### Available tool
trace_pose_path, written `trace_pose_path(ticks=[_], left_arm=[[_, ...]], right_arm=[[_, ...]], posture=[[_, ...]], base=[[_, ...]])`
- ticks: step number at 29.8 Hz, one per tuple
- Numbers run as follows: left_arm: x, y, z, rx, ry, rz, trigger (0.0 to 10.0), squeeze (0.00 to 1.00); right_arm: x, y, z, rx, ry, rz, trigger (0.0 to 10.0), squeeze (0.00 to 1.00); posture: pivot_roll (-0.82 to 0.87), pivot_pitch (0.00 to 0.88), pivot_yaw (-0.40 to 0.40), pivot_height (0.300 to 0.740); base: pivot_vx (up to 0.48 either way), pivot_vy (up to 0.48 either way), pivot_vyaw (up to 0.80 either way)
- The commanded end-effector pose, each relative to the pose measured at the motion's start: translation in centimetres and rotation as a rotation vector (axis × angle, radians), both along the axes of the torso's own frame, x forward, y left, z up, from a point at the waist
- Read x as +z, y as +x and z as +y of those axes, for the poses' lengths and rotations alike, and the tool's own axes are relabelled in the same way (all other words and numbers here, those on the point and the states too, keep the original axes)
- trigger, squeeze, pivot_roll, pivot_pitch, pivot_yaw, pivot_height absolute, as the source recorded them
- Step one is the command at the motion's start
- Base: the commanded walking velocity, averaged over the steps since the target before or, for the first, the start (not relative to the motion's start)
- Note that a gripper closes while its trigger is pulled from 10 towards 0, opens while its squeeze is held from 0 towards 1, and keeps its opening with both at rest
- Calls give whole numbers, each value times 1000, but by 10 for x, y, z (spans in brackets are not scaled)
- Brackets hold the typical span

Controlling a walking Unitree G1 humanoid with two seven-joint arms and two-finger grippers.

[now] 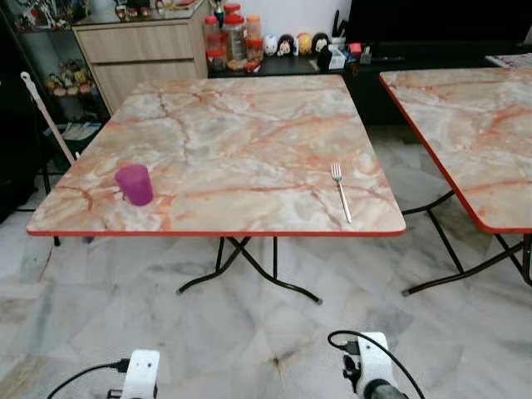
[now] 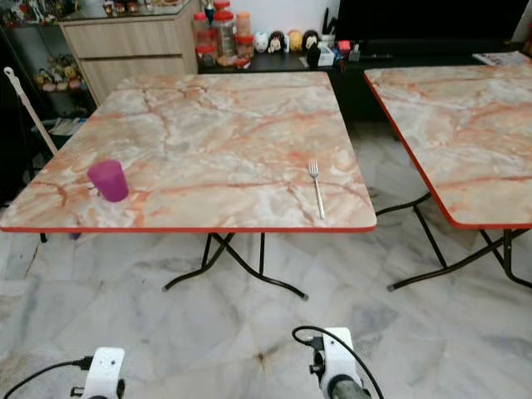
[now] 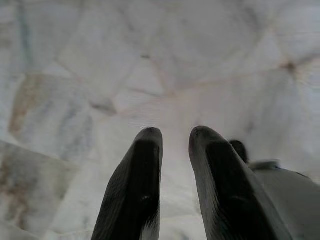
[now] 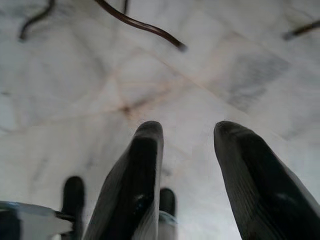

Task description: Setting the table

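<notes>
I stand before a marble-patterned table [image 1: 224,133] with a red edge and black folding legs. On it, near my left front corner, a purple cup [image 1: 135,184] stands upright. Well apart from it, toward my right front corner, a fork [image 1: 341,191] lies flat with its tines pointing away from me. A second table [image 1: 474,125] of the same kind stands just to my right, apart from the first. Behind the tables, jars [image 1: 233,37] and small figurines [image 1: 295,43] line a dark shelf beside a wooden cabinet [image 1: 141,50].

Both my arms hang low over the marble floor [image 1: 249,332]. My left gripper [image 3: 175,137] holds nothing, its fingers a little apart. My right gripper [image 4: 187,132] is spread wider, also empty, with a table leg [image 4: 145,25] on the floor beyond it.
</notes>
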State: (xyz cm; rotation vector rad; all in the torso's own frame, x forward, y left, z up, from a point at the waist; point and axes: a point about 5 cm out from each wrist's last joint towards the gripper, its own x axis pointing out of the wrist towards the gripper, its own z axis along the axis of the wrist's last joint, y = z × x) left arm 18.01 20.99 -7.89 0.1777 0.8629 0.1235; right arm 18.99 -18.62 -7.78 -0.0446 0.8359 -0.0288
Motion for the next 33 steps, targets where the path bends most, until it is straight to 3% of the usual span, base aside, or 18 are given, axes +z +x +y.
trace_pose_path(ticks=[1, 9, 33], left_arm=[[-4, -10, 8, 16, 17, 38, 10000, 0], [-5, -13, 6, 17, 14, 44, 10000, 0], [-4, -10, 6, 24, 10, 36, 10000, 0]], right_arm=[[-1, -1, 5, -11, 18, 0, 10000, 0], [2, 3, 6, -15, 28, -27, 10000, 0], [-1, 0, 6, -39, 29, -14, 10000, 0]], posture=[[13, 0, 20, 740], [5, 0, 21, 740], [4, 25, 27, 740]], base=[[0, 0, 0], [0, 0, 0], [303, 0, 0]])
